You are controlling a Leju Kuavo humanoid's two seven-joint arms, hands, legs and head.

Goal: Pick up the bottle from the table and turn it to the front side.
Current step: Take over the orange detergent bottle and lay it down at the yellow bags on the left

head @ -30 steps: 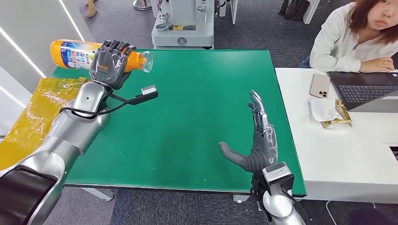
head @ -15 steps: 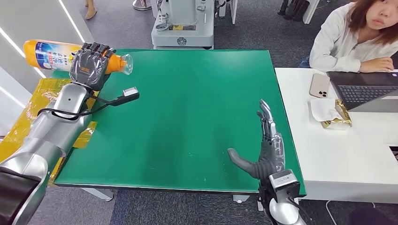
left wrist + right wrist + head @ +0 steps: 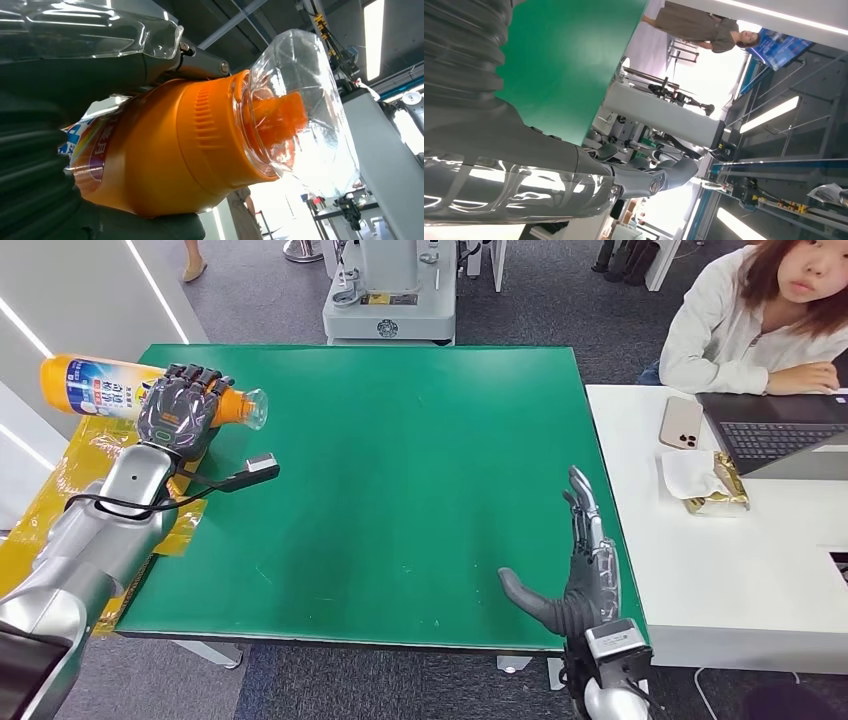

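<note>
The green table (image 3: 400, 490) serves as the landmark. Over its far left corner the left hand (image 3: 178, 410) grips the orange bottle (image 3: 95, 375) around its neck end, holding it on its side in the air above the table, clear cap (image 3: 254, 408) pointing toward the table's middle and labelled body sticking out past the table's left edge. In the left wrist view the bottle (image 3: 165, 150) sits wrapped in dark fingers (image 3: 125, 227), its clear cap (image 3: 305, 115) covering an orange spout. A yellow plastic sheet (image 3: 80, 480) lies along the table's left edge under the left arm. At the table's near right corner the right hand (image 3: 575, 575) holds nothing, fingers straight and thumb spread. Beyond the table's right edge stands a white desk (image 3: 740, 570) with a phone (image 3: 682, 423) and a laptop (image 3: 775, 440), where a person (image 3: 745, 320) sits.
</note>
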